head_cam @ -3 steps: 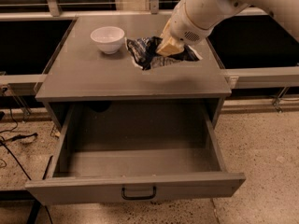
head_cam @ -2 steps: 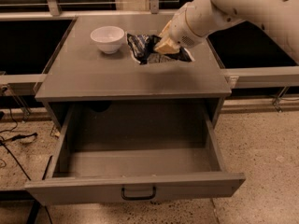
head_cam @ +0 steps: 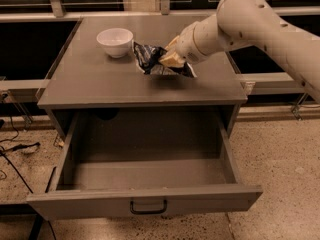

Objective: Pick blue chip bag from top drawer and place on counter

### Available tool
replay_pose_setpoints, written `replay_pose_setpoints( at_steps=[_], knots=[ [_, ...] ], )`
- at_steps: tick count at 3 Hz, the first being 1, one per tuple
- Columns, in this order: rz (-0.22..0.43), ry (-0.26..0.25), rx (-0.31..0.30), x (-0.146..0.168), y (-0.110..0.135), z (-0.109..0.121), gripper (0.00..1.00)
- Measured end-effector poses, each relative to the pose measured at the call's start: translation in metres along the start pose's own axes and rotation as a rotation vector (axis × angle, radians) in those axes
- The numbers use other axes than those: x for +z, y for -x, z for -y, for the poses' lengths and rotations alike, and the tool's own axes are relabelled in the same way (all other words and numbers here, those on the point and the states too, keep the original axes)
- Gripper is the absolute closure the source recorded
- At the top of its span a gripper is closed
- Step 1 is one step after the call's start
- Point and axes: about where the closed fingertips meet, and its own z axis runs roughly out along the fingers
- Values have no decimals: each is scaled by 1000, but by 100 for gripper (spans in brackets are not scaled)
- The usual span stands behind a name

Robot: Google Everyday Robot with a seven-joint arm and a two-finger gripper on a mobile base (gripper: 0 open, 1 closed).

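The blue chip bag [head_cam: 150, 60], crumpled dark foil with white print, is held just above the counter [head_cam: 100, 81] just right of the white bowl. My gripper [head_cam: 171, 60] reaches in from the right on the cream arm and is shut on the bag's right side, low over the counter top. The top drawer [head_cam: 145, 204] is pulled fully open below the counter, with its dark bar handle [head_cam: 148, 207] at the centre of the front panel. The drawer's inside shows nothing in it.
A white bowl [head_cam: 115, 41] stands on the counter's back left, close to the bag. A rail and dark window panels [head_cam: 30, 44] run behind the cabinet. Cables [head_cam: 15, 154] lie on the speckled floor at the left.
The gripper has moved slightly left and down with the bag, bringing it lower over the counter beside the bowl. The drawer and bowl have not moved.
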Motion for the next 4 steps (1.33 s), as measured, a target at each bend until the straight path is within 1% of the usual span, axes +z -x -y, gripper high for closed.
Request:
replay_pose_setpoints(
  at_steps=[1, 2, 3, 4],
  knots=[
    [0, 24, 31, 15, -11, -7, 100],
    [-26, 53, 44, 28, -21, -17, 100],
    [-26, 53, 44, 28, -21, -17, 81],
    [-26, 53, 44, 28, -21, -17, 58]
  ],
)
